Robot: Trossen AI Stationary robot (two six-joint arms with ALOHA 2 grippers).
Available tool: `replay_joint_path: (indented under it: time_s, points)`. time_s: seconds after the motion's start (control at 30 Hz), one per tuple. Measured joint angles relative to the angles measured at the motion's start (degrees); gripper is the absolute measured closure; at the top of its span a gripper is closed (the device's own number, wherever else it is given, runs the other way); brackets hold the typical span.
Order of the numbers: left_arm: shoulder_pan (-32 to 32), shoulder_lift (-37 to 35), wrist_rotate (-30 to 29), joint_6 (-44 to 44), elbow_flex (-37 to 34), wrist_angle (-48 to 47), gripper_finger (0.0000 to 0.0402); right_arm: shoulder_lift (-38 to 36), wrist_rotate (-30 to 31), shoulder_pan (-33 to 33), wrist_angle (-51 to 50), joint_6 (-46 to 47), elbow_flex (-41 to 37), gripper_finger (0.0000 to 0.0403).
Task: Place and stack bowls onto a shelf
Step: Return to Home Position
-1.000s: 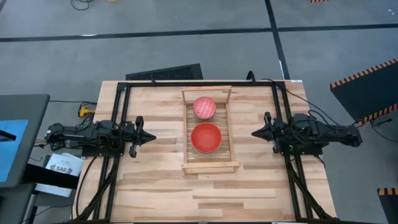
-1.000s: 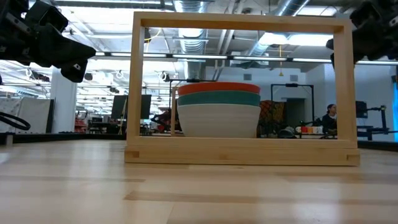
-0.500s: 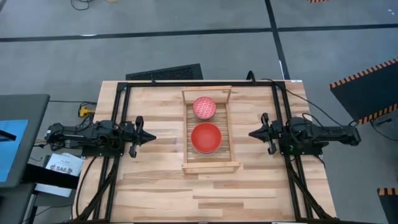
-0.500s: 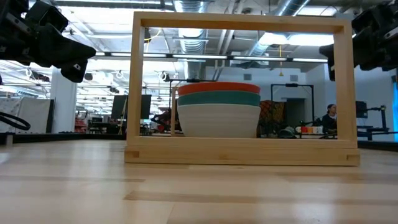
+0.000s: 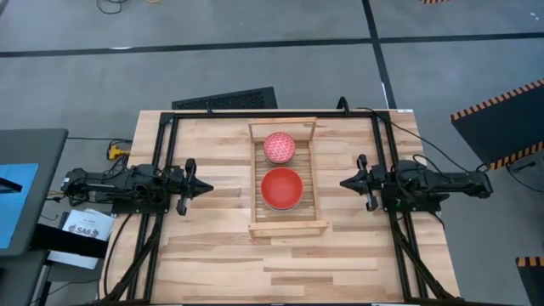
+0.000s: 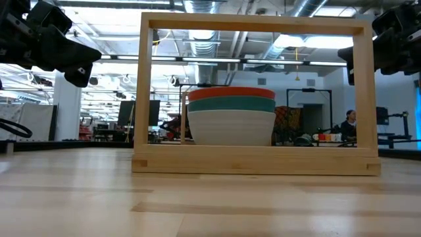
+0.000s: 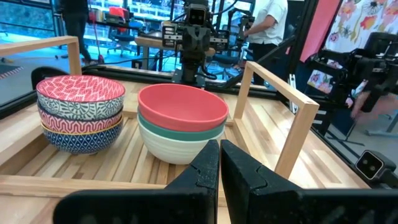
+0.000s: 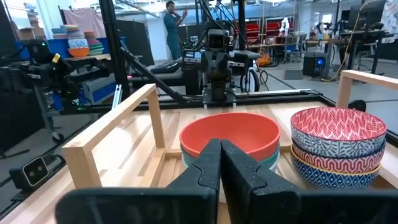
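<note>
The shelf [image 5: 308,180], a light-wood slatted rack, lies mid-table with its long side running near to far. Two stacks of bowls stand on its slats. The nearer stack is a red bowl [image 5: 281,188] on a teal and a white one [image 6: 231,126]. The farther stack is patterned bowls with a pink-red one [image 5: 279,147] on top. My left gripper [image 5: 206,187] hovers shut at the shelf's left, pointing level at it. My right gripper [image 5: 343,182] hovers shut at the shelf's right, also pointing level at it. Both are clear of the shelf and hold nothing.
A black frame [image 5: 255,113] runs round the tabletop's far and side edges. Bare wood lies between each gripper and the shelf, and in front of the shelf's near rail [image 5: 288,227]. The shelf's end rails stand up as open wooden frames [image 6: 256,22].
My right gripper has sunk a little and edged toward the shelf, rolling slightly, then held still. The bowls and the shelf have stayed put.
</note>
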Motion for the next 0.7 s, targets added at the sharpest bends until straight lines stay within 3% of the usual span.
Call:
replay_joint_path:
  time_s: [0.7]
  points:
    - [0.0,0.0,-0.04,0.0,0.0,0.0,0.0401,0.0,0.0,0.0,0.42,0.13,-0.09,0.0356]
